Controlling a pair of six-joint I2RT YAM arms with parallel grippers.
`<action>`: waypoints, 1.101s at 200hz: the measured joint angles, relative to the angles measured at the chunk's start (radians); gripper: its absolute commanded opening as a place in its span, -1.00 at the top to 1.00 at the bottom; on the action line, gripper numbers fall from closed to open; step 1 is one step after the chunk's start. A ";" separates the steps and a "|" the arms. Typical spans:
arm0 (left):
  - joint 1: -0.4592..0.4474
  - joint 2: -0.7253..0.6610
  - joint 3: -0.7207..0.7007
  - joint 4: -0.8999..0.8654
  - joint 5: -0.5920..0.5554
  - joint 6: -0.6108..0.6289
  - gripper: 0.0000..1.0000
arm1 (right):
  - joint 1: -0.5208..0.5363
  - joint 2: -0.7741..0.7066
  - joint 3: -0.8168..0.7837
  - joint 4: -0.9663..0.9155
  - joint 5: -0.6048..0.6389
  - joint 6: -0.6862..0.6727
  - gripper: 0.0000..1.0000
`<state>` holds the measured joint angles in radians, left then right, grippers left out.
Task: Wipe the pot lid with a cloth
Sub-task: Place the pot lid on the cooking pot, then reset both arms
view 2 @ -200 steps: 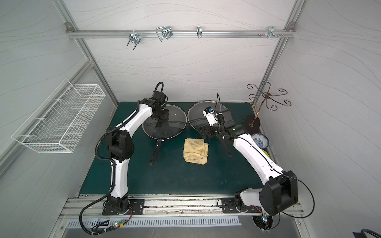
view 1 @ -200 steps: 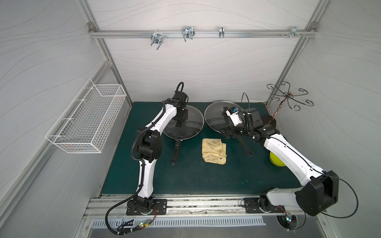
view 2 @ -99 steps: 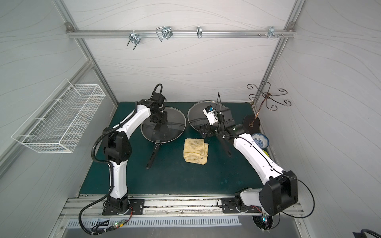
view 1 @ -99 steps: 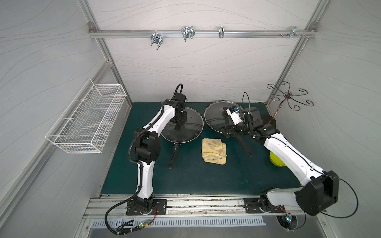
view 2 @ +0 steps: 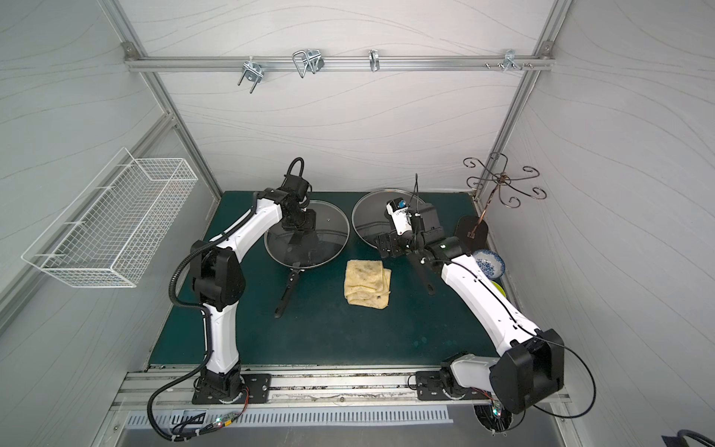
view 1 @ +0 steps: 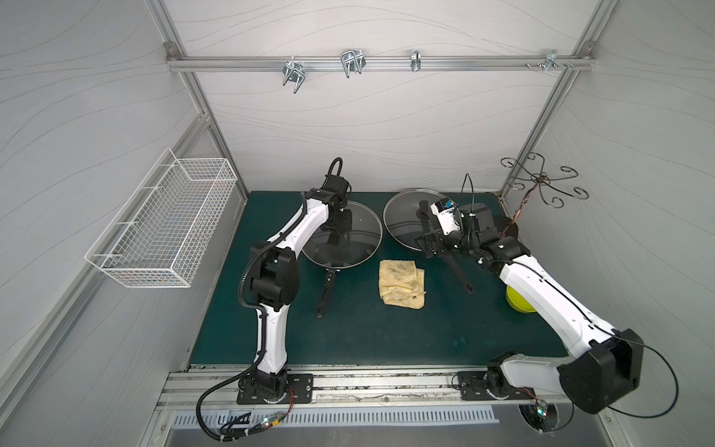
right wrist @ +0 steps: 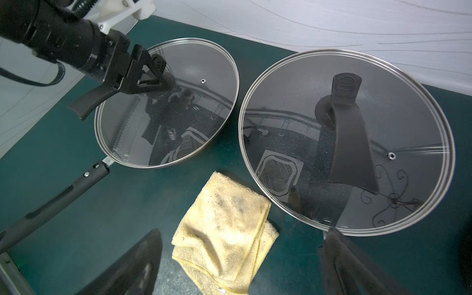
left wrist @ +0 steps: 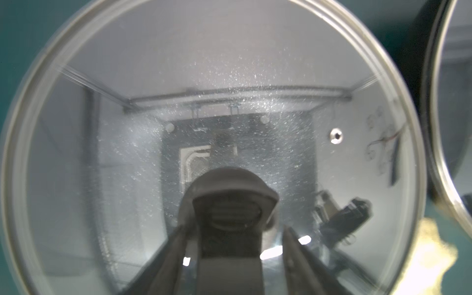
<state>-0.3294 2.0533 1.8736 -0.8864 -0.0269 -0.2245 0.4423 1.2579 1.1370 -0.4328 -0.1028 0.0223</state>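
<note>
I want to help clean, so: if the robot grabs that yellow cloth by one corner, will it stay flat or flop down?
It would probably flop: the cloth looks like soft terry, folded in loose layers. Lifted by a corner, it likely unfolds, since the layers' edges already splay apart. Its fuzzy surface suggests it won't slip easily.

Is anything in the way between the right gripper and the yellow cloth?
Nothing visible. The cloth lies uncovered on the mat, and the right gripper hangs open by the near rim of the right lid, with only bare mat between it and the cloth.
</note>
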 measured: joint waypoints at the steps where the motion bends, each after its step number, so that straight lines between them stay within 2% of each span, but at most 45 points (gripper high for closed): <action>1: 0.000 -0.002 -0.003 0.002 0.000 -0.001 -0.63 | 0.000 0.000 0.000 0.001 0.002 0.000 -0.98; 23: 0.000 -0.083 -0.093 0.044 0.010 -0.012 -0.99 | -0.008 -0.024 -0.023 0.023 0.039 0.018 -0.98; 53: 0.000 -0.239 -0.199 0.132 0.019 -0.005 -1.00 | -0.045 -0.056 -0.080 0.080 0.076 0.053 -0.98; 78: 0.000 -0.413 -0.342 0.259 0.008 0.015 -1.00 | -0.072 -0.090 -0.174 0.178 0.100 0.061 -0.98; 126: 0.031 -0.736 -0.742 0.587 -0.029 0.131 -1.00 | -0.120 -0.140 -0.424 0.444 0.156 0.023 -0.98; 152: 0.099 -0.891 -0.988 0.715 -0.040 0.163 -1.00 | -0.148 -0.144 -0.554 0.572 0.199 -0.029 -0.98; 182: 0.264 -1.030 -1.244 0.839 0.003 0.146 -1.00 | -0.230 -0.121 -0.658 0.701 0.237 -0.046 -0.98; 203: 0.377 -1.030 -1.368 0.939 0.056 0.143 -1.00 | -0.289 -0.072 -0.696 0.795 0.244 -0.047 -0.98; 220: 0.416 -0.970 -1.427 1.030 0.082 0.150 -1.00 | -0.323 -0.028 -0.714 0.881 0.242 -0.041 -0.98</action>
<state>0.0868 1.0828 0.4461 0.1440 0.0555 -0.0746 0.1196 1.2297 0.4229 0.4480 0.1394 -0.0189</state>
